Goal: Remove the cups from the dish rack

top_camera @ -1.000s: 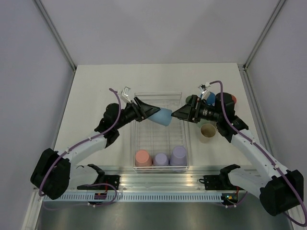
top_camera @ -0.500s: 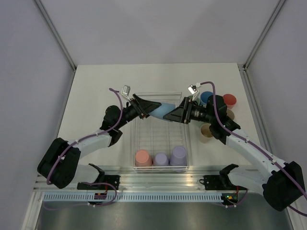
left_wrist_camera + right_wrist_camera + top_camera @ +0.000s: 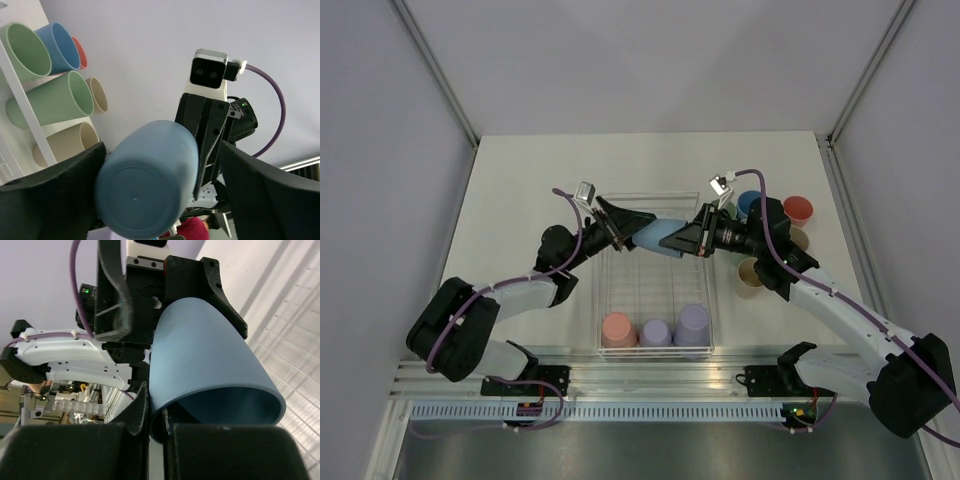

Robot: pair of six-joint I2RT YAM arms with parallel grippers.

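Two grippers meet in the air above the far half of the rack, which sits in the middle of the tabletop, closer to its near edge. Between them is a pale blue cup, lying on its side in the air, with its base toward the left gripper and its mouth toward the right gripper.

The right gripper is clamped on the cup's rim: in the right wrist view one finger goes inside the mouth and the other presses on the outside. The left gripper's fingers stand apart. In the left wrist view one finger is just beside the cup's wall, and I cannot tell if it touches; the other is clearly away from it.

Three cups stand in the rack along its near edge: a pink cup and two lavender cups.

Beside the rack, toward the tabletop's right edge, more cups stand mouth up: a dark blue cup, a red cup and a beige cup. The right arm partly hides the others there.
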